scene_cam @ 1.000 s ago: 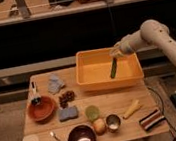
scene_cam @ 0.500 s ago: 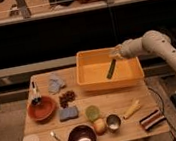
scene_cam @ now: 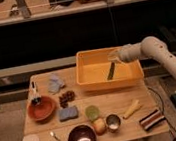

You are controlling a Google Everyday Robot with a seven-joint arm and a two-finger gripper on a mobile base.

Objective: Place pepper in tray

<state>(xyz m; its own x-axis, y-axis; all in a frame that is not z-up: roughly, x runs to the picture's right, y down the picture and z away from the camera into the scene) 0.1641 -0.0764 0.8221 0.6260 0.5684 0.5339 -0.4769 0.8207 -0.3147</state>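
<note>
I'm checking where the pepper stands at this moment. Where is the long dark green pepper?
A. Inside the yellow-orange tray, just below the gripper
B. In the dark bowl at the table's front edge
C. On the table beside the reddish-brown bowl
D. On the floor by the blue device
A: the pepper shows as a dark green stick against the inside of the tray, directly under the gripper just right of the tray's centre.

1. Pepper [scene_cam: 111, 71]: long, slim, dark green, stick-like. It stands tilted inside the tray, right of centre, just below the gripper [scene_cam: 113, 57]; contact between them cannot be told.
2. Tray [scene_cam: 94, 81]: large rectangular yellow-orange bin with raised sides, upright on the table's [scene_cam: 131, 128] rear right part.
</note>
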